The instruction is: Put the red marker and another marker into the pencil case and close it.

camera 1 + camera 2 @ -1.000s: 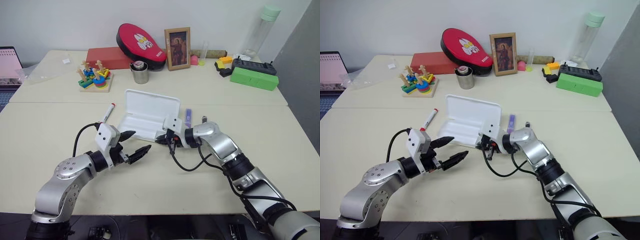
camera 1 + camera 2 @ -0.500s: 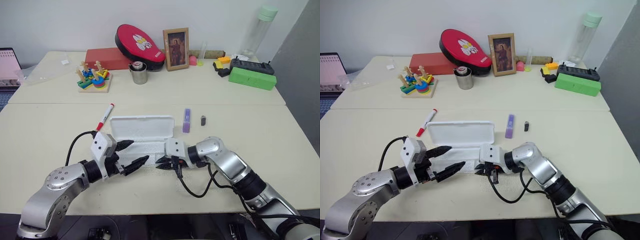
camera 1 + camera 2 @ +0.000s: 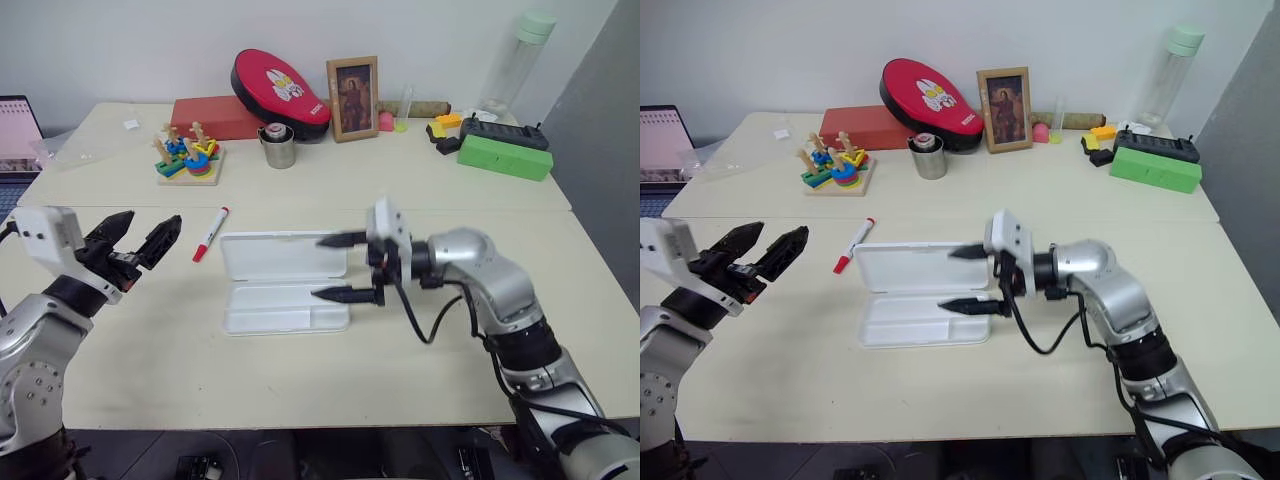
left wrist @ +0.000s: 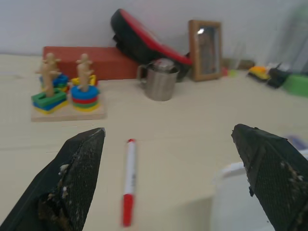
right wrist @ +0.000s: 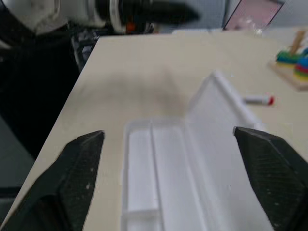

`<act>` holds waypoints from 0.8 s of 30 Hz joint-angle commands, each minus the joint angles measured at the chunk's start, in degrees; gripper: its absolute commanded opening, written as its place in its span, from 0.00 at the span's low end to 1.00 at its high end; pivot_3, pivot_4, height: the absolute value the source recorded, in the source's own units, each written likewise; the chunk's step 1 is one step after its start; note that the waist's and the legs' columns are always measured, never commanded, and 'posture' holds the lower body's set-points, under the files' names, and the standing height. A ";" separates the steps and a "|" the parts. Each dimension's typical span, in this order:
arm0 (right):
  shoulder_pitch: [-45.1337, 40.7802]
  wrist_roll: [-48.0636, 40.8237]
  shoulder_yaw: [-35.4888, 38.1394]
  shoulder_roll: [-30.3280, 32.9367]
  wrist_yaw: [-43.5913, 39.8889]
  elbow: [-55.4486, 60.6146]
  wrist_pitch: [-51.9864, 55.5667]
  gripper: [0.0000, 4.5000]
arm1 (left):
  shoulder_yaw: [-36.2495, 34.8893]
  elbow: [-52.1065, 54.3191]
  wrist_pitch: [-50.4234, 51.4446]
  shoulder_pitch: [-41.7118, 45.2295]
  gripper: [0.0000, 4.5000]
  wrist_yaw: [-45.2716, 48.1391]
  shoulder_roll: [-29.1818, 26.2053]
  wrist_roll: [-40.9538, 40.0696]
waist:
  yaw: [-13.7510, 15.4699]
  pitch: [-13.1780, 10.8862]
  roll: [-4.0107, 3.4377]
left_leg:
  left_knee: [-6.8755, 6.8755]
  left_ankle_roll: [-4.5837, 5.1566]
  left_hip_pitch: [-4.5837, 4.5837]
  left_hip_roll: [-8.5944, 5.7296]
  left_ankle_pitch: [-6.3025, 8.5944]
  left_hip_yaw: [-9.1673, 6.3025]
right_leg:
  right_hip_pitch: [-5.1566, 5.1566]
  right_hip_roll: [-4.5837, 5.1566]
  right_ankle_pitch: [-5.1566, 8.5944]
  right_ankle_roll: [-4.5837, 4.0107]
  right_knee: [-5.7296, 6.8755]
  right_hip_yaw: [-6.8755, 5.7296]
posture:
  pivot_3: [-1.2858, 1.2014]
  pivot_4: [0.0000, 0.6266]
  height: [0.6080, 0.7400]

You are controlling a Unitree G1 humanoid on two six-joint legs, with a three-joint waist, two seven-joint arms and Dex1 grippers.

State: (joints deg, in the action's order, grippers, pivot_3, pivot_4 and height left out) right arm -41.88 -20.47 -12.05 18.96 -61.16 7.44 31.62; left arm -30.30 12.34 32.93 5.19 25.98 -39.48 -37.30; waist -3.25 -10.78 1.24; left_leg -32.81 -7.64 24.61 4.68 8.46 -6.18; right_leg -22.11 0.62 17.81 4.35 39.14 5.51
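A cream table (image 3: 300, 380) carries an open pencil case (image 3: 285, 285), a flat white box whose tray lies flat with its lid standing up along the far edge. This case is the landmark for everything else.

The red marker (image 3: 211, 233), slim and white with a red cap, lies on the table just beyond the case's far left corner, not touching it. In the left wrist view the red marker points toward the camera between the two black fingers.

The right claw (image 3: 345, 268) hangs at the case's right end, pointing across it toward the left, its two black fingers spread wide with nothing between them; one finger is above the lid's edge, the other above the tray. The right wrist view looks down the length of the tray, where long compartments show.

The left claw (image 3: 140, 240) is raised well to the left of the case, beyond the red marker, fingers also wide apart and empty.

Far behind the case stand a steel cup (image 3: 279, 146), a wooden stacking toy (image 3: 189, 155), a red oval pouch (image 3: 281, 86) and a small framed picture (image 3: 354, 97).
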 commanded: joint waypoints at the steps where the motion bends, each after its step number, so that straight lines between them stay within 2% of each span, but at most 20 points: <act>1: -4.93 -2.16 4.27 -2.40 4.95 -0.86 -0.03 1.00 | 6.16 -8.46 -2.58 3.61 1.00 0.15 -1.15 7.27 | 0.00 0.00 0.00 | 0.01 0.00 0.00 0.00 0.00 0.01 | 0.00 0.00 -0.01 -0.02 -0.01 0.00 | 0.52 0.24 1.00; 6: -9.95 -2.79 8.92 -6.19 13.00 -1.49 -1.67 1.00 | 15.73 -20.81 -4.59 12.85 1.00 2.29 0.31 14.26 | 0.57 -0.01 0.00 | 0.05 0.00 0.08 0.00 0.00 -0.02 | -0.10 -0.01 -0.12 -0.20 0.02 -0.05 | 0.52 0.24 1.00; 12: -9.23 -3.13 9.04 -6.29 14.94 0.10 -1.89 1.00 | 21.01 -29.71 -6.67 18.41 1.00 6.29 1.13 18.33 | 0.50 0.01 0.02 | 0.10 0.00 0.12 0.01 0.00 -0.03 | -0.11 0.00 -0.12 -0.22 0.02 -0.08 | 0.52 0.24 1.00; 15: -8.46 -3.07 8.49 -5.77 14.93 0.83 -1.96 1.00 | 21.39 -32.38 -5.91 20.02 1.00 5.98 1.41 19.48 | 0.32 0.01 0.02 | 0.10 0.00 0.12 0.00 0.00 -0.03 | -0.14 0.00 -0.11 -0.24 0.13 -0.09 | 0.52 0.24 1.00; 16: -8.24 -3.33 8.41 -5.60 14.78 1.18 -1.85 1.00 | 21.19 -33.23 -5.65 20.54 0.92 5.56 1.56 19.80 | 0.31 0.01 0.02 | 0.09 0.00 0.11 0.00 0.00 -0.03 | -0.15 0.00 -0.10 -0.24 0.18 -0.09 | 0.52 0.24 1.00; 17: -8.07 -3.65 8.39 -5.46 14.62 1.51 -1.69 1.00 | 21.11 -33.76 -5.51 20.84 0.91 5.52 1.65 20.02 | 0.30 0.01 0.02 | 0.07 0.00 0.11 0.00 -0.01 -0.04 | -0.17 0.00 -0.10 -0.25 0.27 -0.09 | 0.52 0.24 1.00; 24: -7.29 -4.65 7.29 -4.20 14.07 2.56 -1.12 1.00 | 21.02 -33.03 -5.59 20.13 0.60 5.74 2.60 20.88 | 0.09 0.01 0.02 | -0.01 0.00 0.06 -0.01 -0.01 -0.04 | -0.16 0.00 -0.08 -0.26 0.45 -0.08 | 0.52 0.24 1.00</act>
State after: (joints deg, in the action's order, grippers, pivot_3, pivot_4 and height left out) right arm -48.88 -24.00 -4.72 14.39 -46.70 7.79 30.79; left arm -9.31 -20.93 27.05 25.62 31.85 -37.40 -16.89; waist -3.16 -10.76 1.26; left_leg -32.82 -7.64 24.67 4.68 8.45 -6.22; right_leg -22.26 0.61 17.72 4.09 39.60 5.43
